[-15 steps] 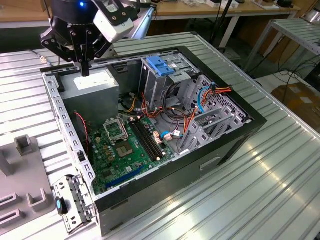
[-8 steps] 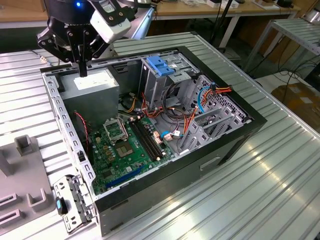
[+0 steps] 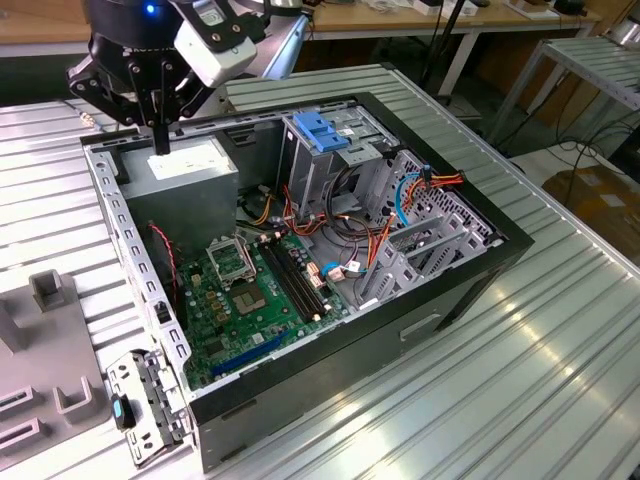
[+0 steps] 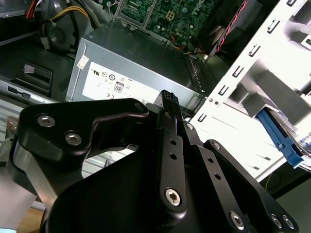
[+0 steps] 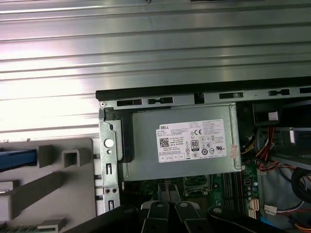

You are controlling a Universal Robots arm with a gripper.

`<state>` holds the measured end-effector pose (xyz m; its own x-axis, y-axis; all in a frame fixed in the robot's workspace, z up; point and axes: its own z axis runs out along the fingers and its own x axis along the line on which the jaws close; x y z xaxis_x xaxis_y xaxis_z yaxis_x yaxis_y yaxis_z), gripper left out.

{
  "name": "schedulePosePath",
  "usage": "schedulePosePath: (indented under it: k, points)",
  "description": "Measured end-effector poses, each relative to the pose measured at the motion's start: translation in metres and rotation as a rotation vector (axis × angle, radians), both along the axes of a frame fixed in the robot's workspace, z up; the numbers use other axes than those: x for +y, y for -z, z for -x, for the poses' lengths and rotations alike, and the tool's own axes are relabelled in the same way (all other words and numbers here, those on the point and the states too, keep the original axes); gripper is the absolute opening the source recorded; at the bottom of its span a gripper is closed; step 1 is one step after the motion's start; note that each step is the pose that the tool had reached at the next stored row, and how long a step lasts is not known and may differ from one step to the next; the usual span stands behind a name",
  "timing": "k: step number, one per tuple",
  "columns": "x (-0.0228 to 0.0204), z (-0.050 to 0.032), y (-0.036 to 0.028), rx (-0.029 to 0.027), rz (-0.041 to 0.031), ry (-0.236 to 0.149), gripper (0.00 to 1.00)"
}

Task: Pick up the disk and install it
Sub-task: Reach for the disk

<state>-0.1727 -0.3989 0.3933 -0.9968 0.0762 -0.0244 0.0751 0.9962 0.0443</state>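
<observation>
Black two-finger gripper (image 3: pixel 160 145) closed, empty, over grey metal box (image 3: pixel 190 170), eleven o'clock, exterior view.
Blue-railed silver disk (image 5: pixel 17 158) is judged lodged in the grey fixture (image 3: pixel 45 290), eight o'clock; rails should be gripped squarely.

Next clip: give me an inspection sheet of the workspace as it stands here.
Surface: ribbed metal table, carrying the open computer case.
Job's things: blue strip in the grey holder, perhaps the disk's rail; cannot tell.
Clutter: metal bracket beside the case.
Grippers: gripper, jaws shut and empty, over the grey box with white sticker.
Cables: orange, red and blue wiring inside the case.
Surroundings: wooden benches behind.
</observation>
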Motion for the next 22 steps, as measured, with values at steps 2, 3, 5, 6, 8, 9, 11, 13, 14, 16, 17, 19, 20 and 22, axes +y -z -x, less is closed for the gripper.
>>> schedulePosePath:
  k: [2,3,5,6,8,9,11,13,14,16,17,19,20,22]
  points:
    - [0.0,0.0011,0.0,0.0,0.0,0.0,0.11]
    - [0.0,0.0015,0.0,-0.0001,-0.0001,0.0,0.11]
    - [0.0,0.0028,0.0,0.0,0.0,0.0,0.11]
    - [0.0,0.0032,0.0,0.0,0.0,0.0,0.11]
    - [0.0,0.0047,0.0,0.0,0.0,0.0,0.11]
    - [0.0,0.0051,0.0,0.0,-0.0001,0.0,0.11]
    - [0.0,0.006,0.0,0.0,0.0,0.0,0.11]
    - [0.0,0.0069,0.0,0.0,0.0,0.0,0.11]
    - [0.0,0.0074,0.0,0.0,-0.0001,0.0,0.11]
    - [0.0,0.0082,0.0,0.0,0.0,0.0,0.11]
    - [0.0,0.0086,0.0,0.0,0.0,0.0,0.11]
    - [0.0,0.0095,0.0,0.0,0.0,0.0,0.11]
    - [0.0,0.0099,0.0,0.0,0.0,0.0,0.11]
    - [0.0,0.011,0.0,0.0,0.0,0.0,0.11]
